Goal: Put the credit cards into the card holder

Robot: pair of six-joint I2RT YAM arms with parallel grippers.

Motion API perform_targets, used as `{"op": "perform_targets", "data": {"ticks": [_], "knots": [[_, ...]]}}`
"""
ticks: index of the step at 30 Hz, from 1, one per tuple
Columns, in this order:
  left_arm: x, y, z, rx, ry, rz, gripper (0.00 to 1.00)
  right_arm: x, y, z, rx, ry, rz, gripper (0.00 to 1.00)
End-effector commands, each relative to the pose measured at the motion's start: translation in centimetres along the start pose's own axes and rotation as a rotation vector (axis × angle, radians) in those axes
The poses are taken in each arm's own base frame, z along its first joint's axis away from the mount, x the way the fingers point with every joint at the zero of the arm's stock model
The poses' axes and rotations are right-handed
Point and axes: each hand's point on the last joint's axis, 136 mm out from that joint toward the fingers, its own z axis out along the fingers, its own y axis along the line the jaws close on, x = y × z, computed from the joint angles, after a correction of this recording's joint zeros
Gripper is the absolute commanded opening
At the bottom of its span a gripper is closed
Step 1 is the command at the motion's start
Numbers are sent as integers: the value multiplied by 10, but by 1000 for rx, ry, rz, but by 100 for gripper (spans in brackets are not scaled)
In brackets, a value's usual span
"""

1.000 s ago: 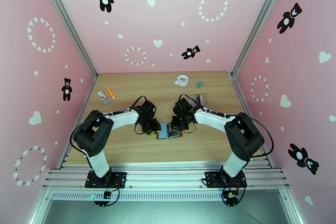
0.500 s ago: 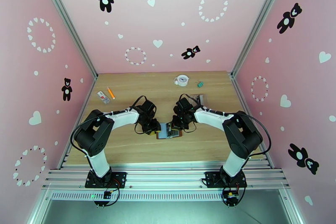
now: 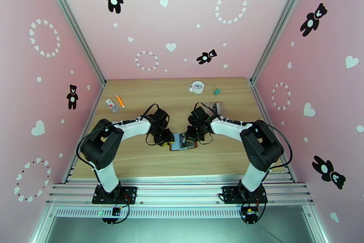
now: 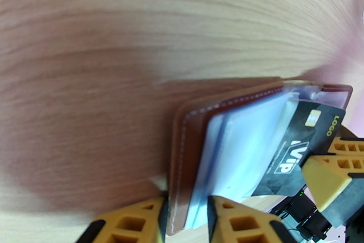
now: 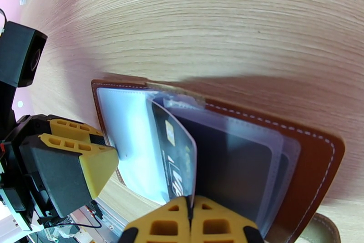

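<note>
At the far left of the surface (image 3: 136,157), one orange pen (image 3: 120,100) and one small white packet (image 3: 112,105) are lying side by side, well apart from everything else. Nearer the middle, the left tool (image 4: 185,210) is clamping the left-hand brown cover of the one card holder (image 4: 182,148) together with some of its clear sleeves (image 5: 123,139), one finger on each side. The card holder is lying open between the two tools, its long axis running left to right in the overhead view. One credit card (image 4: 300,144), black with a gold chip, is standing tilted over the sleeves, its chip end pointing away from the right tool (image 5: 191,214), which is pressing its fingers together on the card's near edge. Whether the card is sitting inside a sleeve I cannot tell. Beyond the right arm one clear pouch (image 3: 214,105) is lying, with one white round object (image 3: 197,87) and one small green object (image 3: 217,90) farther back. The overhead view is giving the layout but leaving the card tiny. The left wrist view is showing VIP and LOGO on its face. The right wrist view is catching it nearly edge-on and showing a dark panel under the right-hand sleeves, card or lining I cannot tell.
</note>
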Motion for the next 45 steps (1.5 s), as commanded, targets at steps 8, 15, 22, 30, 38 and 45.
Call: {"op": "perform_targets", "data": {"ticks": [8,15,22,30,38,45], "knots": [[0,20,15,-67,5,-15,30,24,-23,19,85,94,36,0],[-1,20,14,-66,-1,-13,30,23,-17,20,94,97,31,1],[-1,20,14,-64,1,-12,30,18,-13,14,105,80,25,21],[-1,19,13,-61,-4,-12,30,9,-5,0,132,57,6,37],[-1,20,14,-58,-5,-16,30,6,0,5,152,87,11,37],[1,21,14,-57,-3,-19,30,12,-1,14,160,118,21,37]]}}
